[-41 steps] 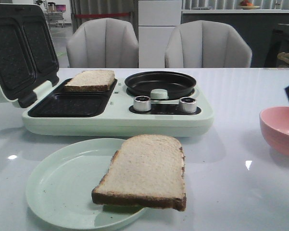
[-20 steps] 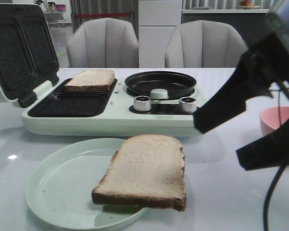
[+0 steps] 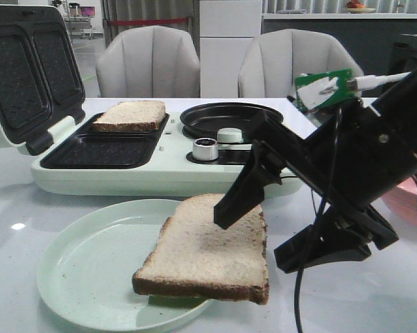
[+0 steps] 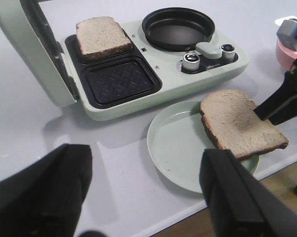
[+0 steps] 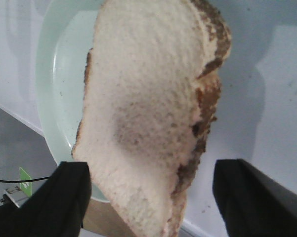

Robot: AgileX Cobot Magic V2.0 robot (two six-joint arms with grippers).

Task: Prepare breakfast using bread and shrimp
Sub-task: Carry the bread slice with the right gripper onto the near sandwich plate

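One bread slice [image 3: 130,115] lies in the rear well of the open sandwich maker [image 3: 159,177]; it also shows in the left wrist view [image 4: 103,37]. The second bread slice [image 3: 208,246] lies on the pale green plate [image 3: 90,267] and overhangs its right rim. My right gripper [image 3: 255,239] is open, its fingers straddling that slice's right part just above it; the right wrist view shows the slice [image 5: 148,98] between the open fingers [image 5: 69,192]. My left gripper [image 4: 148,197] is open and empty above the table's front edge, left of the plate [image 4: 178,143]. No shrimp shows.
The sandwich maker's lid [image 3: 21,69] stands open at the left. Its front well [image 3: 100,151] holds nothing. A round black pan [image 3: 230,118] and a silver knob [image 3: 205,148] are on its right half. A pink bowl [image 4: 286,49] stands at the right, behind the right arm.
My right arm has come in from the right and down over the bread slice on the plate; it now hides the right knob and most of the pink bowl. The bread has not moved.
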